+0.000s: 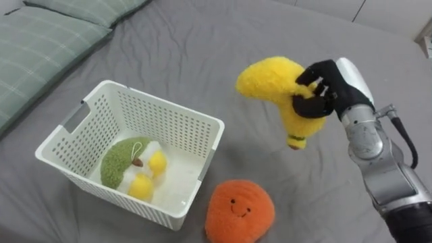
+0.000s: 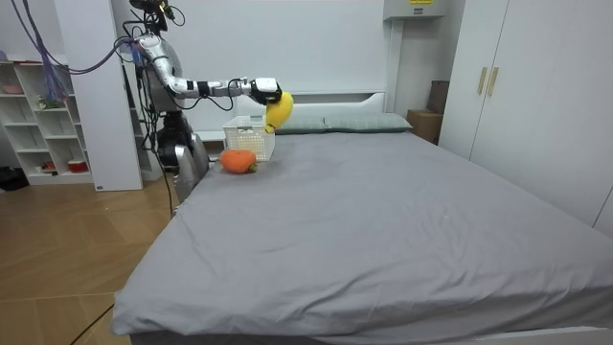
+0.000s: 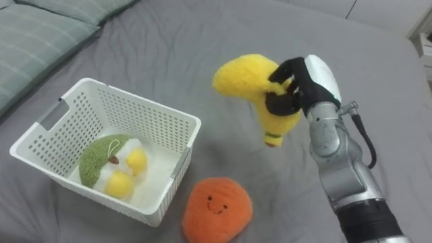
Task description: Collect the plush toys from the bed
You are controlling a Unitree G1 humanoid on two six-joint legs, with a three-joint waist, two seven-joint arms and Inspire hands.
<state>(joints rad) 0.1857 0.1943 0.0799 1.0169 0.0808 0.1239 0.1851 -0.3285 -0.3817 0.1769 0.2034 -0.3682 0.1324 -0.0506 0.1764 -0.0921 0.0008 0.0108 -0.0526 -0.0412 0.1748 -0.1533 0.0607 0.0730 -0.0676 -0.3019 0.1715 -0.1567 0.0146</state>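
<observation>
My right hand is shut on a yellow plush banana and holds it in the air above the grey bed, to the right of a white plastic basket. In the basket lies a green, white and yellow plush toy. An orange plush with a smiling face rests on the bed just right of the basket's near corner. In the room view I stand at the bed's side with the right hand stretched out, the banana hanging beside the basket.
Green checked pillows lie at the upper left of the grey bed. In the room view a white shelf stands on the left and wardrobes on the right.
</observation>
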